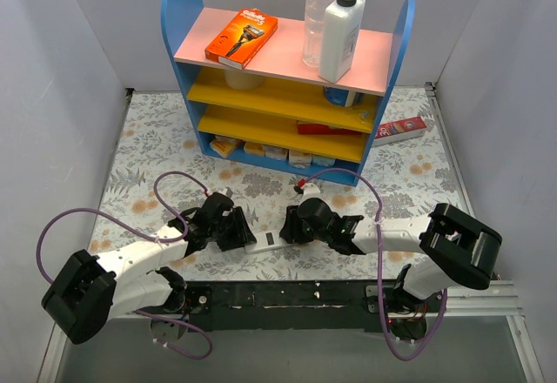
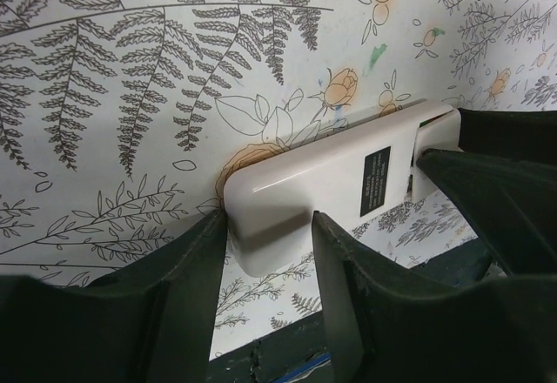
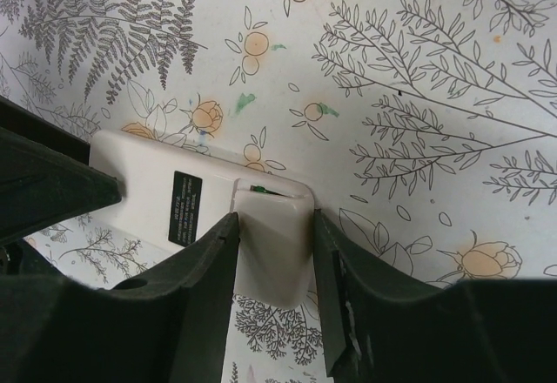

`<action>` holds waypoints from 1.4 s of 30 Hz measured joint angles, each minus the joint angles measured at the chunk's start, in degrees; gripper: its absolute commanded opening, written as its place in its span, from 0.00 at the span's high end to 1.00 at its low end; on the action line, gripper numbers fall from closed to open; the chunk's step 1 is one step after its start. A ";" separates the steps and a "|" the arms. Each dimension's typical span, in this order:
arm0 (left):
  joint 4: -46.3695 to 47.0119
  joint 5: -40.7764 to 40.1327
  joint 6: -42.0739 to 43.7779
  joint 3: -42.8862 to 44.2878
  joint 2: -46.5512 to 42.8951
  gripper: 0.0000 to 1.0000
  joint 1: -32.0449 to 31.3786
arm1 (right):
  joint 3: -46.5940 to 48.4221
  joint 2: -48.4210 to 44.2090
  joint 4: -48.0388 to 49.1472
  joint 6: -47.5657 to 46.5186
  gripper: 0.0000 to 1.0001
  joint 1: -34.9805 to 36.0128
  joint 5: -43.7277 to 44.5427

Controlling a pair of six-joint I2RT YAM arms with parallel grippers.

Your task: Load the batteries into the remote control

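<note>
The remote control (image 1: 265, 242) lies on the floral table with its plain white back up, between my two grippers. My left gripper (image 1: 237, 231) is closing on its left end, and in the left wrist view both dark fingers are at the sides of the remote control (image 2: 322, 170) around the left gripper (image 2: 270, 222). My right gripper (image 1: 298, 225) is closing on the other end, where the right gripper (image 3: 272, 222) flanks the back cover (image 3: 271, 244) of the remote control (image 3: 152, 183). A green sliver of a battery (image 3: 262, 191) shows at the cover's edge. Any other batteries are hidden.
A blue shelf unit (image 1: 287, 87) stands behind, with an orange box (image 1: 241, 37) and two bottles (image 1: 331, 26) on top. A red-and-white carton (image 1: 400, 128) lies at its right. The black rail (image 1: 287, 296) marks the near edge.
</note>
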 measured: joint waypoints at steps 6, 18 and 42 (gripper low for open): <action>0.24 -0.02 0.24 0.11 0.44 0.60 -0.07 | 0.31 0.15 -0.24 -1.01 0.59 -0.02 0.02; 0.42 0.02 -0.44 -0.33 0.00 0.65 -0.09 | -5.57 -2.45 6.69 7.80 0.68 -0.46 2.93; 3.48 1.11 -2.23 -2.32 -1.01 0.66 -0.09 | -18.73 -6.64 26.80 11.65 0.88 -0.37 6.67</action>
